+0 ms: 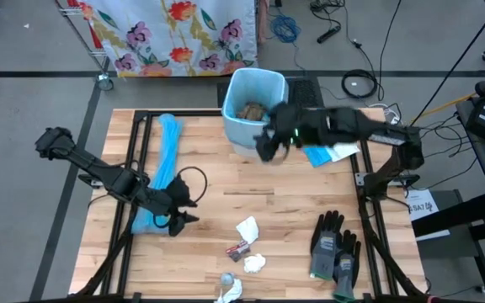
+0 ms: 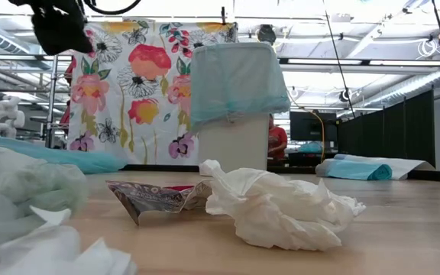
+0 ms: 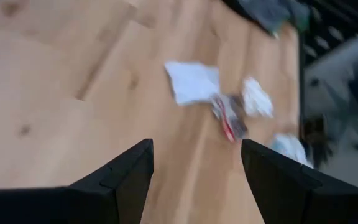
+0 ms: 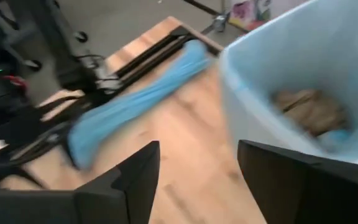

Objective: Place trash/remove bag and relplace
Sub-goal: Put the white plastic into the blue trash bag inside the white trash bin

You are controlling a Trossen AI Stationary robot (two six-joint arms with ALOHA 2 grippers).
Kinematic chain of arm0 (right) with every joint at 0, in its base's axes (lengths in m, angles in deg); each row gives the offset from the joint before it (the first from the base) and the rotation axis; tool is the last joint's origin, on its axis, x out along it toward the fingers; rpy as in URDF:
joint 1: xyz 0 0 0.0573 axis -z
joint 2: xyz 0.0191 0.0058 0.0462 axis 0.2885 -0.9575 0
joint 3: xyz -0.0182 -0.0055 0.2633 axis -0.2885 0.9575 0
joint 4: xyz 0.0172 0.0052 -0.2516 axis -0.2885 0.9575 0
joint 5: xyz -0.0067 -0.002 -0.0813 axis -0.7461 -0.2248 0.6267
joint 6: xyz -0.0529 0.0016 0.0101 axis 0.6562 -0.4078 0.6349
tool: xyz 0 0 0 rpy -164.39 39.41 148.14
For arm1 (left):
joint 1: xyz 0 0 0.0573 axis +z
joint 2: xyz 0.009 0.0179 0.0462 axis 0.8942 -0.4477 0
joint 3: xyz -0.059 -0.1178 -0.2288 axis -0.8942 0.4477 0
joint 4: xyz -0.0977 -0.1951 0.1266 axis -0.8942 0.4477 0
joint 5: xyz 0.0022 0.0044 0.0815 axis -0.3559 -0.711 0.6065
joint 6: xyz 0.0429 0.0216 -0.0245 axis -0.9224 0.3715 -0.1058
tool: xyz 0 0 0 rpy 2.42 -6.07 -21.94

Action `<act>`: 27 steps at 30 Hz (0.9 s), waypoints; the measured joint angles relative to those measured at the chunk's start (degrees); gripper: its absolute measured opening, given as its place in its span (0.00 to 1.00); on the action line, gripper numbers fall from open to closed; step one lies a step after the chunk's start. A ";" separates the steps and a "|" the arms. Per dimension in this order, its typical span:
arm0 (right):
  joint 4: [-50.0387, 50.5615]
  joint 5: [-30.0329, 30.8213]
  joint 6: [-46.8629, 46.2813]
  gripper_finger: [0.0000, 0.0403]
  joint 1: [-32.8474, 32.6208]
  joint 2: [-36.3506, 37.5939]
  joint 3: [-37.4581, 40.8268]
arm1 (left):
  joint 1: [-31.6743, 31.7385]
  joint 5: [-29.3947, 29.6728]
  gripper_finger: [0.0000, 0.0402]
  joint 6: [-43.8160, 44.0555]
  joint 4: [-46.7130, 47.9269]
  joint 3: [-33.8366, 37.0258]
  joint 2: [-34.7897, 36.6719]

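Note:
A white bin lined with a light blue bag (image 1: pixel 255 101) stands at the table's far middle, with crumpled brown paper (image 4: pixel 309 109) inside. My right gripper (image 1: pixel 266 150) hovers open just in front of the bin, holding nothing. White tissue scraps (image 1: pixel 247 228) (image 1: pixel 253 263) and a small wrapper (image 1: pixel 238 249) lie on the wood near the front middle. My left gripper (image 1: pixel 179 210) stands open to their left, above the table, and its wrist view shows the scraps (image 3: pixel 191 81) ahead of its fingers.
A long light blue roll of bags (image 1: pixel 165 168) lies along the table's left side. A pair of grey-black gloves (image 1: pixel 335 248) rests at the front right. A blue-and-white packet (image 1: pixel 327 154) lies right of the bin. Another white scrap (image 1: pixel 230 289) sits at the front edge.

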 joint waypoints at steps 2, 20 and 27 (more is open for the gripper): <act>0.10 3.52 -4.06 0.48 -4.76 -0.51 0.00 | -1.01 -1.04 0.60 -0.41 0.06 0.00 0.00; 7.20 10.27 -42.74 0.05 -37.82 -13.27 0.01 | -9.07 -10.26 0.01 0.24 -10.49 0.00 -1.66; 8.82 9.55 -49.85 0.00 -43.74 -20.01 0.02 | -16.31 -9.94 0.01 5.53 -18.46 -0.40 -10.58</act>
